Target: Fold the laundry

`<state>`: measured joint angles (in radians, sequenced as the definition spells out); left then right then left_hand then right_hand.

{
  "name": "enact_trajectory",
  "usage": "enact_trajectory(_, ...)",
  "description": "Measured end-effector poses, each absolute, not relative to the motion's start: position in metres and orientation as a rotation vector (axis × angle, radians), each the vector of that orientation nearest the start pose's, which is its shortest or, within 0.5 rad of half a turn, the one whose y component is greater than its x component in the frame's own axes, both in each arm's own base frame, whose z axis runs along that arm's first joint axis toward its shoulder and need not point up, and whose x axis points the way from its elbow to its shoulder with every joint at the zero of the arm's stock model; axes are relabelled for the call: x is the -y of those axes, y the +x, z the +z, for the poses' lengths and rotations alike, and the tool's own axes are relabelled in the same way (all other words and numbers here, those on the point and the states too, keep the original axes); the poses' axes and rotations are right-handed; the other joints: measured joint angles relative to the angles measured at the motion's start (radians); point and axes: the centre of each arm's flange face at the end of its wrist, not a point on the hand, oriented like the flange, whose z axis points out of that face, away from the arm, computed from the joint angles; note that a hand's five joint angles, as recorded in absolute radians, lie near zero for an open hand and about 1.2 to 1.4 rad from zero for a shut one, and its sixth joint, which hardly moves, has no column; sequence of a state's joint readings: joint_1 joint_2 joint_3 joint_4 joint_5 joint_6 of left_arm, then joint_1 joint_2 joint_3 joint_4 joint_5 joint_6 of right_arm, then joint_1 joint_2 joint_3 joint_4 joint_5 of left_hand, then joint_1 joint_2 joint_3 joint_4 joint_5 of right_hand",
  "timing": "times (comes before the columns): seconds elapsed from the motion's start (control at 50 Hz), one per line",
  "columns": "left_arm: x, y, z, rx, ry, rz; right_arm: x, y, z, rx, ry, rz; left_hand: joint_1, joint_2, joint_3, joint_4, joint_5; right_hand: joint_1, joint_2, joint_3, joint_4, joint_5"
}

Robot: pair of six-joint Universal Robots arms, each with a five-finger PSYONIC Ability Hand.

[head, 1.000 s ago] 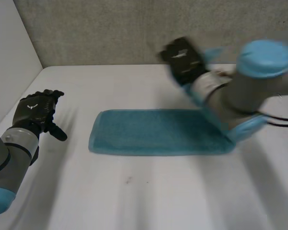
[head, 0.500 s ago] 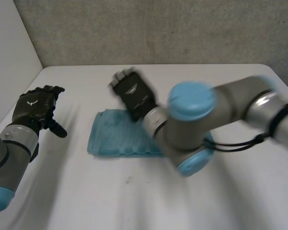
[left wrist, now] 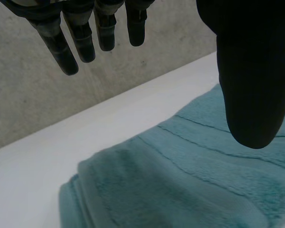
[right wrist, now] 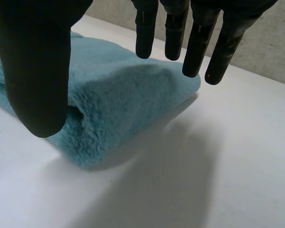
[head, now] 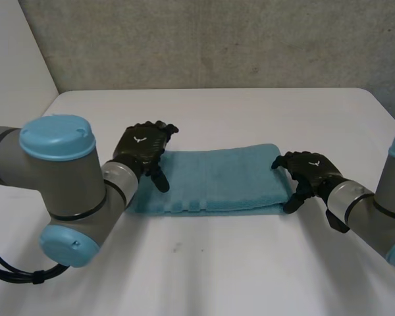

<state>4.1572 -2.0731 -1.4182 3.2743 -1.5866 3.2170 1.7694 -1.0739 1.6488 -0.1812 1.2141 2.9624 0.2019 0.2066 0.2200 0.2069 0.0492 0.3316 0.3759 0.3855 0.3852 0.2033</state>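
Note:
A teal towel [head: 217, 179] lies folded into a thick strip across the middle of the white table [head: 204, 270]. My left hand [head: 141, 148] hovers over the strip's left end, open, its fingers [left wrist: 71, 47] straight above the towel [left wrist: 180, 180] and holding nothing. At the strip's right end is my right hand [head: 306, 168], also open. Its fingers [right wrist: 194, 52] and thumb are spread above the rounded fold of the towel [right wrist: 118, 95], with no cloth between them.
A grey wall [head: 210, 39] runs along the table's back edge and a white panel [head: 13, 79] stands at its left. A small dark speck [head: 176, 248] marks the table in front of the towel. The left arm's elbow [head: 59, 191] sits at the front left.
The right arm swept left across the towel and has come back to its right end. The towel now looks shorter and thicker. The left hand moved from the far left to the towel's left end.

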Motion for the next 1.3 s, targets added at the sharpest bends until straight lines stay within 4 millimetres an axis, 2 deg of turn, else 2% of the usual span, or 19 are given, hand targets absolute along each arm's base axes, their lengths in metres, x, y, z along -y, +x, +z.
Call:
enact_trajectory(0.12,0.258,-0.317,0.197,-2.611,0.736,-2.12,0.307,0.224,0.127,-2.227,-0.694,-1.58,0.0,0.0,0.0,0.0,0.0,0.161,0.184,0.176,0.177,0.163)
enact_trajectory(0.14,0.257,-0.316,0.201,-2.612,0.705,-2.133,0.309,0.224,0.125,-2.223,-0.687,-1.588,0.0,0.0,0.0,0.0,0.0,0.453,0.535,0.519,0.518,0.479)
enact_trajectory(0.18,0.256,-0.315,0.205,-2.608,0.678,-2.148,0.311,0.224,0.123,-2.219,-0.68,-1.602,0.0,0.0,0.0,0.0,0.0,0.543,0.756,0.741,0.744,0.692)
enact_trajectory(0.36,0.252,-0.307,0.218,-2.587,0.62,-2.183,0.318,0.214,0.123,-2.266,-0.639,-1.649,0.0,0.0,0.0,0.0,0.0,0.543,0.786,0.796,0.806,0.737)
enact_trajectory(0.48,0.25,-0.297,0.223,-2.576,0.596,-2.184,0.329,0.2,0.152,-2.292,-0.693,-1.822,0.0,0.0,0.0,0.0,0.0,0.543,0.802,0.796,0.806,0.737)
enact_trajectory(0.5,0.25,-0.291,0.225,-2.571,0.578,-2.179,0.332,0.201,0.172,-2.257,-0.769,-1.923,0.0,0.0,0.0,0.0,0.0,0.543,0.802,0.796,0.806,0.738)
enact_trajectory(0.54,0.251,-0.284,0.227,-2.564,0.553,-2.177,0.332,0.206,0.184,-2.225,-0.816,-1.974,0.0,0.0,0.0,0.0,0.0,0.543,0.802,0.796,0.806,0.738)
enact_trajectory(0.62,0.254,-0.271,0.23,-2.552,0.499,-2.169,0.31,0.261,0.229,-1.99,-0.986,-2.069,0.0,0.0,0.0,0.0,0.0,0.56,0.802,0.798,0.807,0.762)
enact_trajectory(0.68,0.256,-0.265,0.232,-2.545,0.473,-2.17,0.285,0.305,0.236,-1.848,-1.067,-2.001,0.0,0.0,0.0,0.0,0.0,0.56,0.802,0.8,0.807,0.767)
enact_trajectory(0.72,0.257,-0.264,0.233,-2.543,0.466,-2.17,0.279,0.315,0.235,-1.818,-1.086,-1.977,0.0,0.0,0.0,0.0,0.0,0.56,0.802,0.8,0.807,0.768)
enact_trajectory(0.8,0.26,-0.258,0.237,-2.53,0.432,-2.18,0.224,0.38,0.204,-1.655,-1.262,-1.729,0.0,0.0,0.0,0.0,0.0,0.571,0.802,0.8,0.807,0.771)
enact_trajectory(0.88,0.261,-0.256,0.238,-2.525,0.422,-2.186,0.194,0.399,0.176,-1.62,-1.369,-1.576,0.0,0.0,0.0,0.0,0.0,0.566,0.789,0.786,0.801,0.77)
enact_trajectory(0.94,0.262,-0.257,0.239,-2.523,0.424,-2.194,0.18,0.403,0.157,-1.642,-1.441,-1.495,0.0,0.0,0.0,0.0,0.0,0.4,0.513,0.506,0.529,0.542)
enact_trajectory(0.96,0.262,-0.257,0.24,-2.522,0.426,-2.196,0.18,0.403,0.156,-1.652,-1.448,-1.492,0.0,0.0,0.0,0.0,0.0,0.213,0.33,0.327,0.33,0.351)
enact_trajectory(0.98,0.262,-0.257,0.24,-2.522,0.426,-2.196,0.18,0.403,0.156,-1.652,-1.448,-1.492,0.0,0.0,0.0,0.0,0.0,0.213,0.33,0.327,0.33,0.351)
enact_trajectory(1.0,0.263,-0.26,0.241,-2.519,0.434,-2.208,0.185,0.399,0.16,-1.697,-1.444,-1.524,0.0,-0.001,0.0,0.0,0.0,-0.035,-0.02,-0.015,-0.015,0.01)
enact_trajectory(1.04,0.264,-0.263,0.241,-2.518,0.441,-2.215,0.191,0.395,0.169,-1.719,-1.415,-1.569,0.0,-0.001,0.0,0.0,0.0,-0.091,-0.105,-0.115,-0.116,-0.092)
enact_trajectory(1.16,0.267,-0.29,0.239,-2.539,0.51,-2.258,0.231,0.369,0.227,-1.783,-1.083,-1.787,0.0,-0.001,0.0,0.0,0.0,-0.115,-0.15,-0.167,-0.148,-0.137)
enact_trajectory(1.3,0.266,-0.317,0.221,-2.642,0.557,-2.214,0.263,0.346,0.242,-1.846,-0.775,-1.748,0.0,-0.001,0.0,0.0,0.0,-0.115,-0.15,-0.167,-0.148,-0.137)
